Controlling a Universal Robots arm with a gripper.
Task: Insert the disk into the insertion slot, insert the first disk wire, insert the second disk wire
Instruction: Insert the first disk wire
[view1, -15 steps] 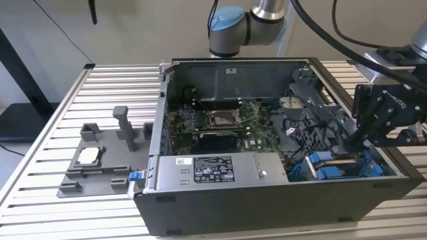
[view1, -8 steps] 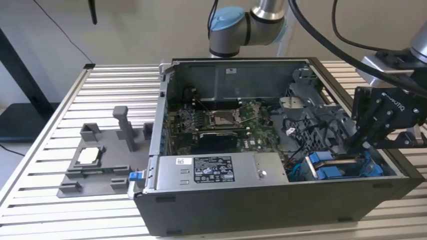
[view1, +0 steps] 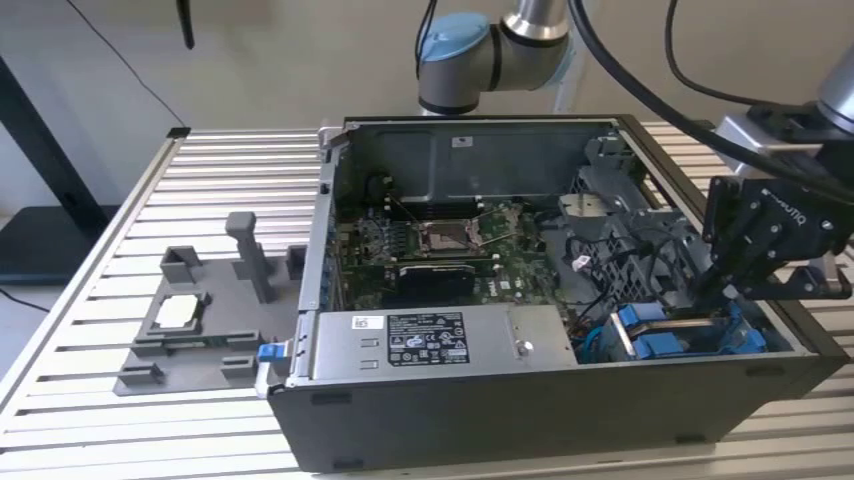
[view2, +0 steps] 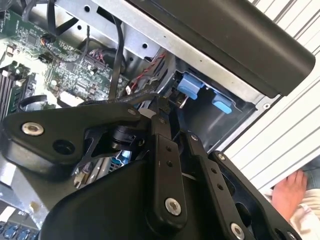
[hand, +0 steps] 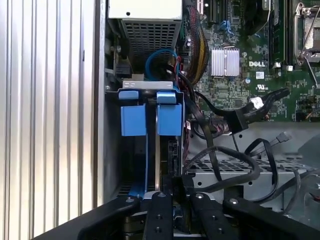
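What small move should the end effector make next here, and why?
Probably a short, straight push seating the wire connector in the disk. In the first wrist view the end effector sits at the disk's near end, its blue frame runs in line with the slot's walls, and the black wire connector is held in the gripper's fingers.

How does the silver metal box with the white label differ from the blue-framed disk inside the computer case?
The silver metal box with the white label is larger than the blue-framed disk. The box lies away from the black pincer; the disk sits close beside it. Both are inside the black computer case.
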